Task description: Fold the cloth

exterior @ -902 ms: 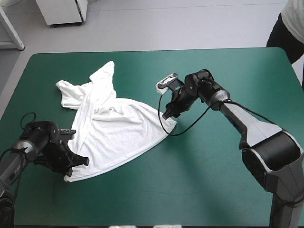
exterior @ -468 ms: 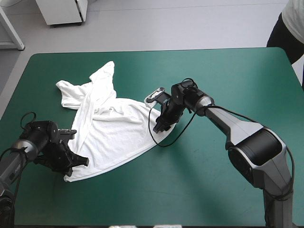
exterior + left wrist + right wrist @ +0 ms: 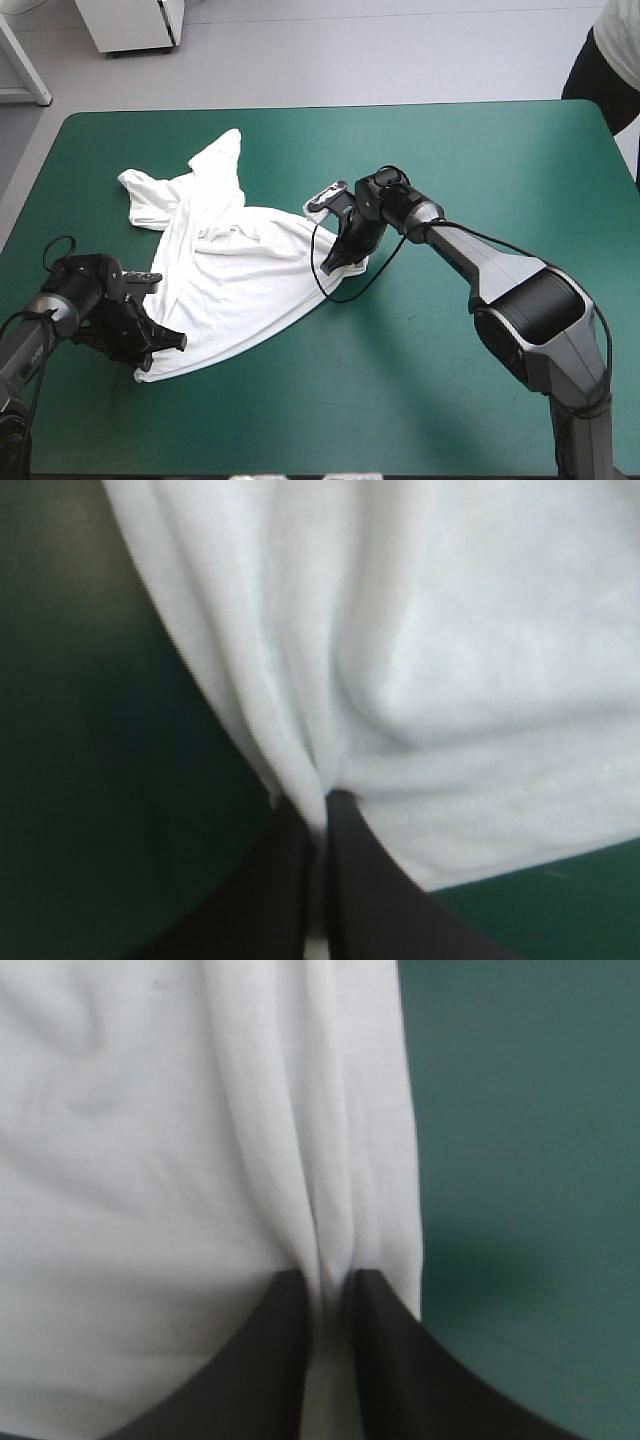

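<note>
The white T-shirt (image 3: pixel 235 275) lies loosely spread and wrinkled on the teal-green cover, sleeves toward the far left. My left gripper (image 3: pixel 172 340) is shut on the shirt's near-left hem corner, low on the table. In the left wrist view the T-shirt (image 3: pixel 420 650) bunches into folds where my left gripper (image 3: pixel 323 798) pinches it. My right gripper (image 3: pixel 335 262) is closing on the shirt's right hem corner near the table's middle. Pleats of the T-shirt (image 3: pixel 190 1140) run into my right gripper (image 3: pixel 325 1275) in the right wrist view, with the fabric's edge just beside it.
The teal-green cover (image 3: pixel 500 160) lies bare to the right of the right arm and along the near side. A person stands past the table's far right corner, off its top.
My right gripper has come down onto the shirt's right hem corner. The left gripper has stayed in place, still holding its corner.
</note>
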